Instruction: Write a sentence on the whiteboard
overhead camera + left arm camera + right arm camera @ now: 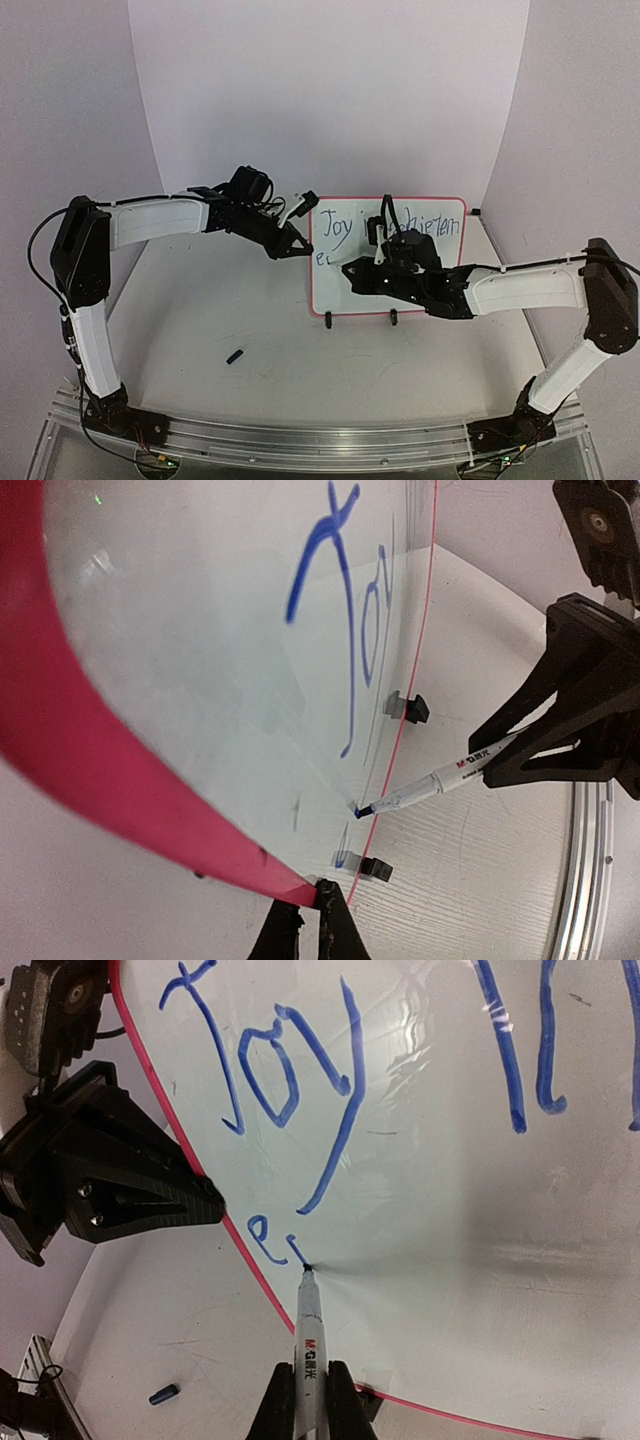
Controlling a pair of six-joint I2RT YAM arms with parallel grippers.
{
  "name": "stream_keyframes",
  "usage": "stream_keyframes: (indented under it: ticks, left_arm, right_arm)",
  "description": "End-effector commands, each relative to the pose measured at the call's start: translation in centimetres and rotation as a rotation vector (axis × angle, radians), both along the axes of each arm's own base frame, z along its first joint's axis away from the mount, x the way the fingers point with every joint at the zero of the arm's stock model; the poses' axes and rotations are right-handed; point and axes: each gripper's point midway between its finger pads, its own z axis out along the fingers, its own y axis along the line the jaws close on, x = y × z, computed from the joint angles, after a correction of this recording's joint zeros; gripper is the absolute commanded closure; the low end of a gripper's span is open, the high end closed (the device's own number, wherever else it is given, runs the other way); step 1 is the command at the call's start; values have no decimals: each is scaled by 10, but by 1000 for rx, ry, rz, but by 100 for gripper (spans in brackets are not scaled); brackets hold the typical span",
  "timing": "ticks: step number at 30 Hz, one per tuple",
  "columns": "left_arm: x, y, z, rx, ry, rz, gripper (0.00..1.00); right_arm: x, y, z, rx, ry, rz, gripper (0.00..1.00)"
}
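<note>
The whiteboard, white with a thin pink rim, stands upright at mid-table. Blue words of the sentence beginning "Joy" run along its top, and a second line starts with a small "e" low on the left. My left gripper is shut on the board's pink left rim. My right gripper is shut on a white marker. The marker's blue tip touches the board just right of the "e", below "Joy". In the top view the right gripper hides the board's middle.
A dark blue marker cap lies on the table left of the board, also seen in the right wrist view as the cap. Two black clip feet hold the board's lower edge. An aluminium rail runs along the near edge.
</note>
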Motion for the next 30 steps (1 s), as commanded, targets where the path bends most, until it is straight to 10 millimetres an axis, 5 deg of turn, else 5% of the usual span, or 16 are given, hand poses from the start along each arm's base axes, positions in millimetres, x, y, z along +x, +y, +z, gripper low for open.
stream_keyframes:
  ticks: [1, 19, 30]
  left_arm:
    - [-25, 13, -37, 157, 49, -40, 100]
    - [-26, 12, -36, 158, 47, -42, 100]
    - [-27, 11, -37, 160, 49, -45, 100]
  right_arm:
    - [14, 2, 23, 63, -53, -51, 100]
    - [12, -26, 38, 89, -104, -148, 100]
    - [5, -22, 0, 14, -8, -106, 100]
